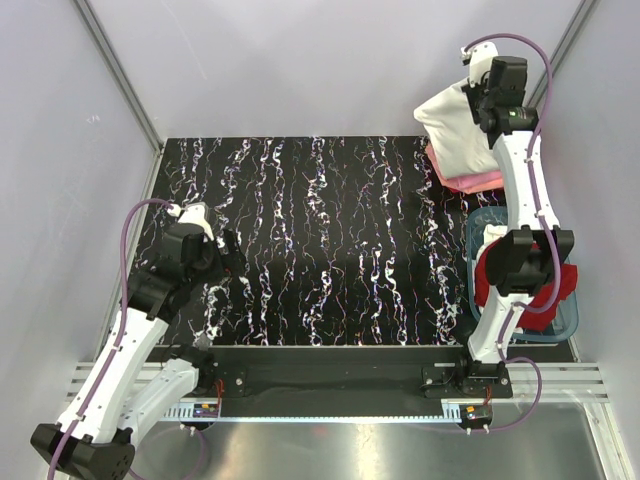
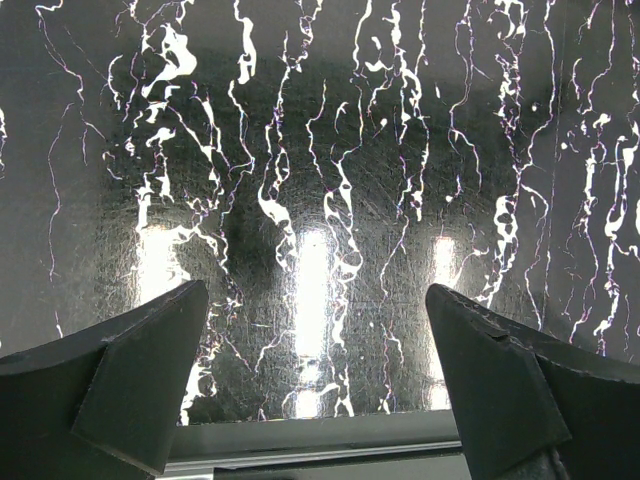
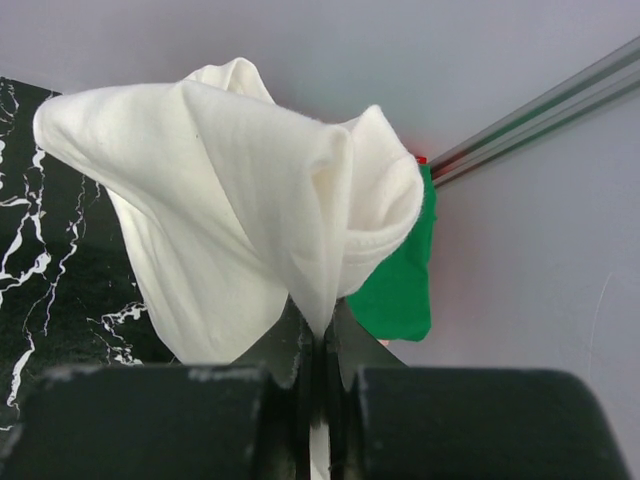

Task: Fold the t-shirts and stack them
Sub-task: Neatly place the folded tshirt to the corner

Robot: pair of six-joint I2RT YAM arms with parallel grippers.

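A glossy black bench top veined with white marbling (image 1: 330, 240) lay under bright reflections. A translucent blue-grey plastic tub (image 1: 469, 275) sat at its right edge, toward the near corner. Pale grey walls (image 1: 300, 60) enclosed the far and side edges.

No readable text, labels, numbers or signs anywhere

My right gripper (image 3: 321, 342) pinches the white tee (image 3: 220, 200) (bunched, hanging), w/ green tee (image 3: 402, 280) just behind.

Black white-veined marble table (image 1: 320, 250), pale grey walls (image 1: 300, 60), metal frame rails (image 1: 120, 75).
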